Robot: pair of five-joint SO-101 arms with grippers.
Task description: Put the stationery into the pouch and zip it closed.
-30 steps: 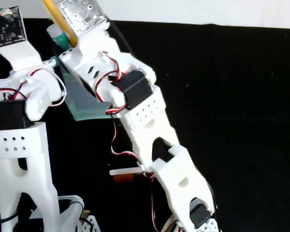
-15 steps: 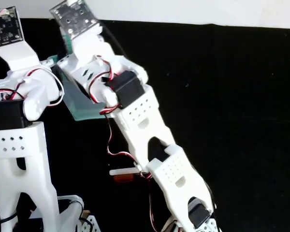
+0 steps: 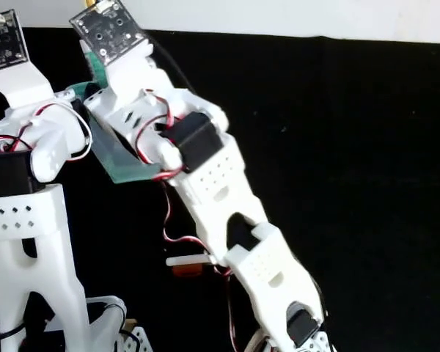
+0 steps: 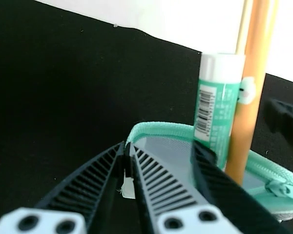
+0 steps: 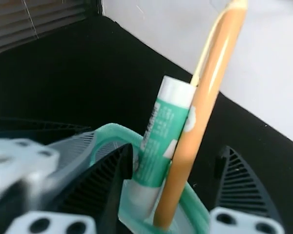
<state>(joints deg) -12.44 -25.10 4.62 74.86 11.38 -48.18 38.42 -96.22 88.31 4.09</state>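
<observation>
Count of items: one pouch (image 4: 158, 129), one glue stick (image 4: 219, 105), one orange pen (image 4: 253, 83), two arms, and one small orange-and-white piece (image 3: 186, 265).

Pouch: teal, with a pale mesh side. It is held up off the black counter (image 3: 367, 147), between the two arm heads at the far left corner of the high view. Its mouth is open, and the zipper (image 4: 278, 189) lies undone along the rim.

Stationery: the glue stick and the orange pen stand side by side in the pouch mouth, touching or nearly so. Both are roughly upright and rise well above the rim. The glue stick has a teal body and a white cap. The lower end of each shows inside the pouch mouth.

Left hand (image 4: 127, 157): the fingers are pressed together on the pouch rim, pinching the edge of the fabric.

Right hand (image 5: 178, 158): the fingers are spread wide. One finger lies against the pouch beside the glue stick and the other stands clear on the far side of the pen. Both items stand between the fingers, and neither finger clamps them.

Surroundings: the orange-and-white piece lies on the counter beside the right arm (image 3: 220, 183), partly covered by it, so its kind cannot be told. A white wall strip (image 3: 293, 16) runs behind the counter.

Obstructions: in the high view the right arm lies across the pouch and covers most of it. The left arm (image 3: 26, 220) stands just beside the pouch.
</observation>
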